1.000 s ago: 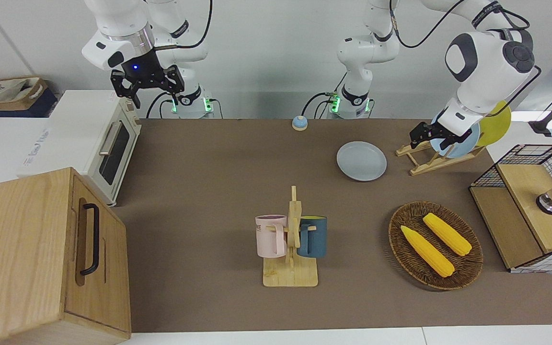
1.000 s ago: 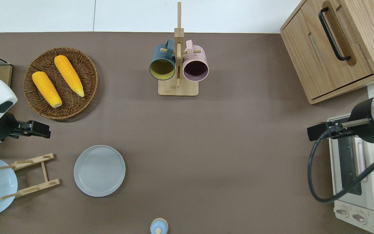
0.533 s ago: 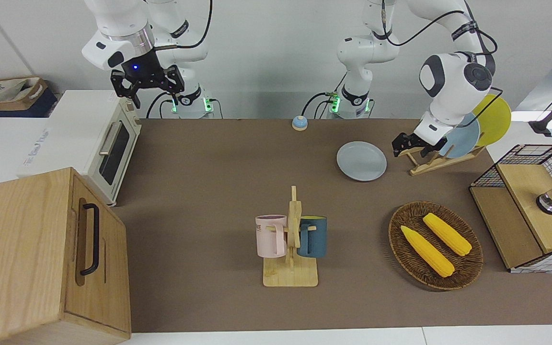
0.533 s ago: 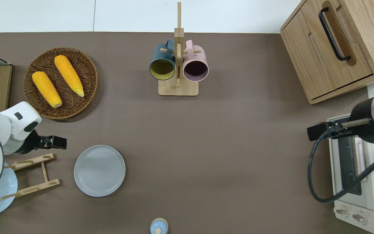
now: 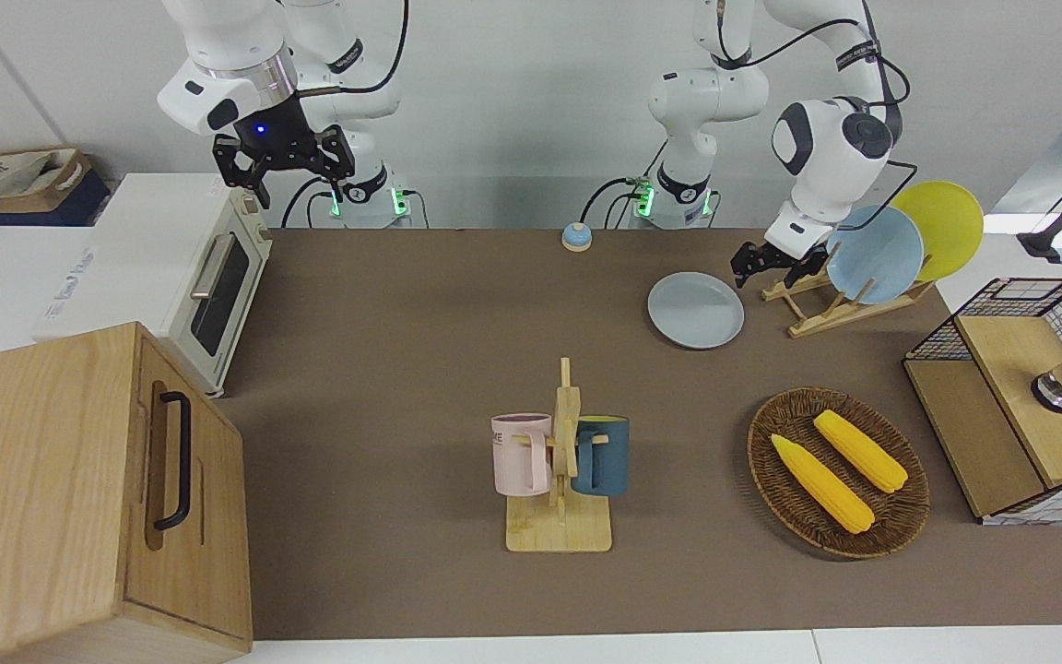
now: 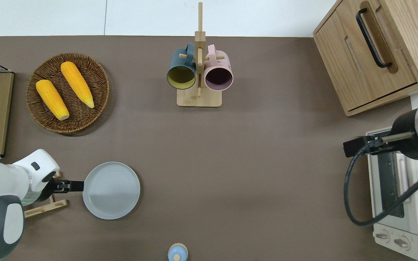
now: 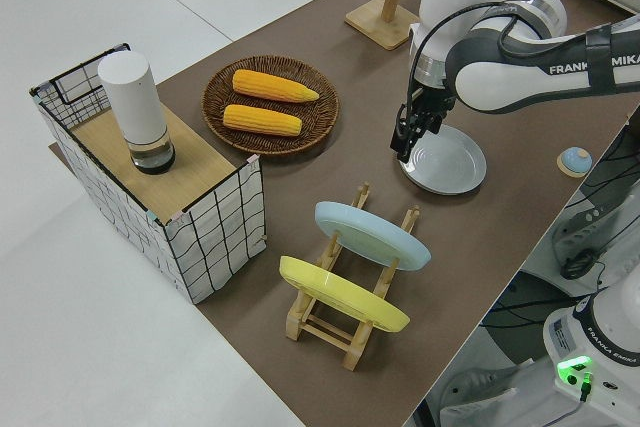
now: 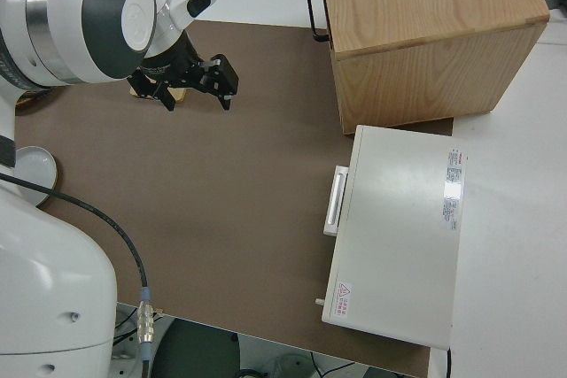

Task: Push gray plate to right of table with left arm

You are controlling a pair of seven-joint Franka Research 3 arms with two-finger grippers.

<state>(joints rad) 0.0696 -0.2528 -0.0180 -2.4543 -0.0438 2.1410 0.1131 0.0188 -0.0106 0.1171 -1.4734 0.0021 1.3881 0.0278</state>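
Note:
The gray plate [image 5: 695,310] lies flat on the brown table [image 5: 420,369], toward the left arm's end; it also shows in the overhead view [image 6: 111,190] and the left side view [image 7: 445,159]. My left gripper [image 5: 766,272] is still well above the table, near the plate's rim on the side toward the left arm's end of the table [image 6: 74,185], [image 7: 400,147]. It does not touch the rim. It holds nothing. The right arm is parked, its gripper [image 8: 197,95] open and empty.
A wooden dish rack [image 5: 826,309] with a light-blue plate [image 5: 877,254] and a yellow plate [image 5: 941,226] stands beside the left gripper. A wicker basket [image 5: 775,480] holds two corn cobs. A mug tree [image 5: 563,461], a small bell [image 5: 575,237], a toaster oven [image 5: 218,277] and a wooden cabinet [image 5: 79,480] stand toward the right arm's end.
The left arm has swung from the dish rack toward the gray plate and come down, bringing its gripper near the plate's rim, still well above it. The plate has not moved. The right arm is still.

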